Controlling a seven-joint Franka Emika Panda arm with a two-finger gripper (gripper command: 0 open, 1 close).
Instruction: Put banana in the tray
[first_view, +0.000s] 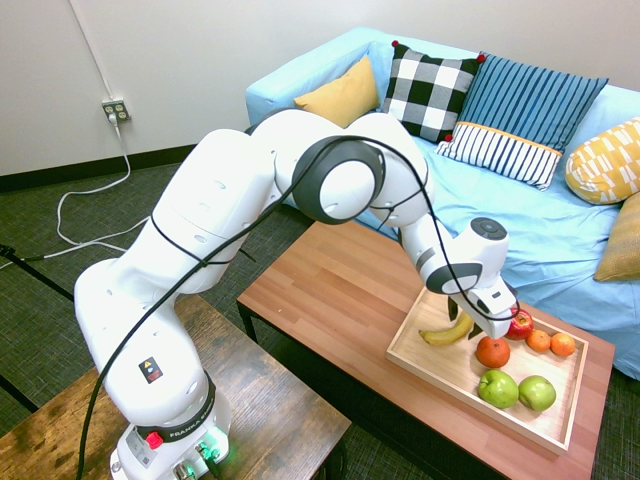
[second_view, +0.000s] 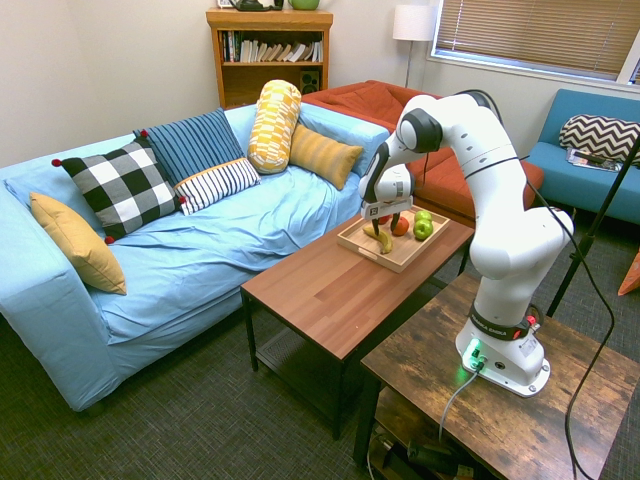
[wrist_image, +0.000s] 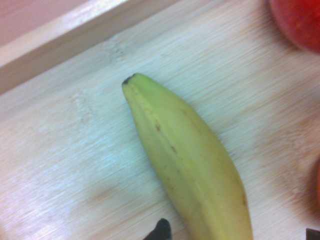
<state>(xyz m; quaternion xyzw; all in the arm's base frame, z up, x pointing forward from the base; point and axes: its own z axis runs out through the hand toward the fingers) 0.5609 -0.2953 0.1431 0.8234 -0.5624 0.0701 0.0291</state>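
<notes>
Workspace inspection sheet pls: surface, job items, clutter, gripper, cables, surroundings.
Surface: reddish-brown coffee table, bare apart from the tray.
Job's things: banana lies on the floor of the tray, near its edge closest to the arm; the wrist view shows it resting on pale wood.
Clutter: in the tray, a red apple, three oranges, two green apples.
Gripper: gripper low over the banana's far end; it is partly open; whether it is moving cannot be told.
Cables: white cord from the wall outlet across the carpet.
Surroundings: blue sofa with cushions, bookshelf, floor lamp.
</notes>
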